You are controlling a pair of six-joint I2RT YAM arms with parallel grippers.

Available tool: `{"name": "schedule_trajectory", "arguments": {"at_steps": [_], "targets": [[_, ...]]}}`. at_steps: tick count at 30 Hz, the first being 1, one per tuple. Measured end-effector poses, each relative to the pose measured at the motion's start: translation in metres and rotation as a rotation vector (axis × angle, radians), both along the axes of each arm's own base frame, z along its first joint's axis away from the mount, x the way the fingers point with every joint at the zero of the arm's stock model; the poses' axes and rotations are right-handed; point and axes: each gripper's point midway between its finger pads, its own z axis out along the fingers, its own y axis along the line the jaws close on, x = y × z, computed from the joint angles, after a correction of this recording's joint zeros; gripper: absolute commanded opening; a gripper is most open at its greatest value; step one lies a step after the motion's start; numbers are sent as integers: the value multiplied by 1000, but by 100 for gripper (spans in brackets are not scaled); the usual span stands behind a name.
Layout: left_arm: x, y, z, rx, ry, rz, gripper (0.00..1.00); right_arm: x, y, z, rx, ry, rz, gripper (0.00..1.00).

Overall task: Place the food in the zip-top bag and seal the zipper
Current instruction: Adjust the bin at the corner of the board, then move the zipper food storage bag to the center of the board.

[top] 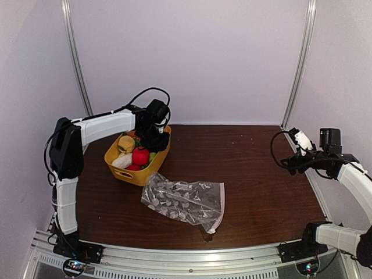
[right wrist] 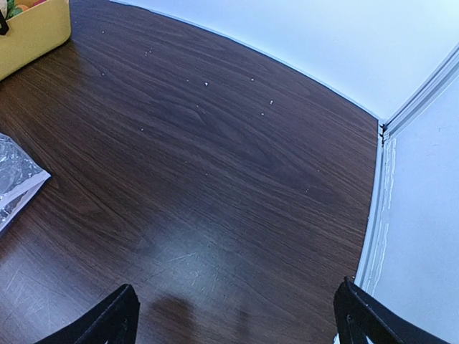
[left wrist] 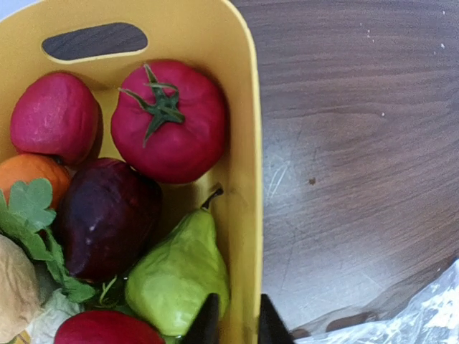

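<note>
The food lies in a yellow tub (top: 132,174): a red tomato (left wrist: 168,122), a pink-red fruit (left wrist: 54,118), a dark purple fruit (left wrist: 104,215), a green pear (left wrist: 179,272) and an orange piece (left wrist: 25,172). My left gripper (left wrist: 237,315) straddles the tub's right wall (left wrist: 244,143), one finger inside by the pear and one outside, slightly open and opening. The clear zip-top bag (top: 185,200) lies flat and crinkled on the table in front of the tub. Its zipper I cannot pick out. My right gripper (right wrist: 237,315) hangs open over bare table at the far right (top: 296,139).
The dark wooden table (right wrist: 215,165) ends at a white wall with a metal rail (right wrist: 380,208) on the right. A corner of the bag (right wrist: 14,179) and the tub (right wrist: 32,36) show at the left of the right wrist view.
</note>
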Motion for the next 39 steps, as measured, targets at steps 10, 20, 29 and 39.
{"name": "schedule_trajectory", "arguments": {"at_steps": [10, 20, 29, 39], "targets": [[13, -10, 34, -36, -83, -14, 61, 0, 0, -1, 0, 4, 0, 95], [-62, -17, 137, -93, -285, -150, 64, 0, 0, -7, -1, 26, 2, 94], [-148, 20, 105, -105, -170, -204, 58, -7, 15, -17, -5, 66, 113, 82], [-219, 46, 37, -105, 41, -202, 58, -19, 73, -35, -6, 176, 335, 79]]}}
